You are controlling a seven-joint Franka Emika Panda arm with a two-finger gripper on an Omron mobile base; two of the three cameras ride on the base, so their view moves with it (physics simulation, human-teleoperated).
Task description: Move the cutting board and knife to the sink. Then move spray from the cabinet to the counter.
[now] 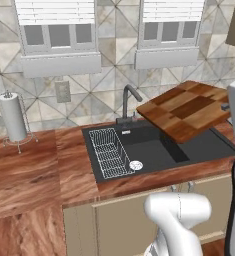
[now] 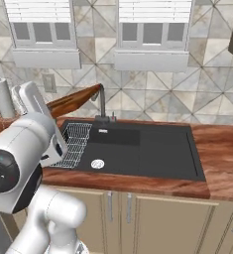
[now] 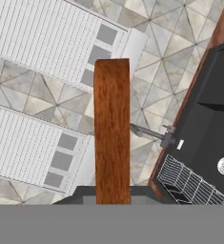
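1. While the board (image 1: 188,110) hung in the air at the right of the left base frame, above the sink (image 1: 159,150), it lay tilted, its near edge lower over the basin.
2. In the hand frame the board (image 3: 112,131) showed edge-on as a brown strip rising from bottom centre, where the end effector (image 3: 112,199) was clamped on it.
3. In the right base frame the board (image 2: 73,100) reached from behind the arm at centre left toward the faucet (image 2: 102,101).
4. A wire rack (image 1: 110,152) sat in the left part of the sink, with the drain (image 1: 135,165) just right of it.
5. A paper towel roll (image 1: 12,118) stood on the worktop (image 1: 34,170) at the left of the left base frame, well apart from the sink.
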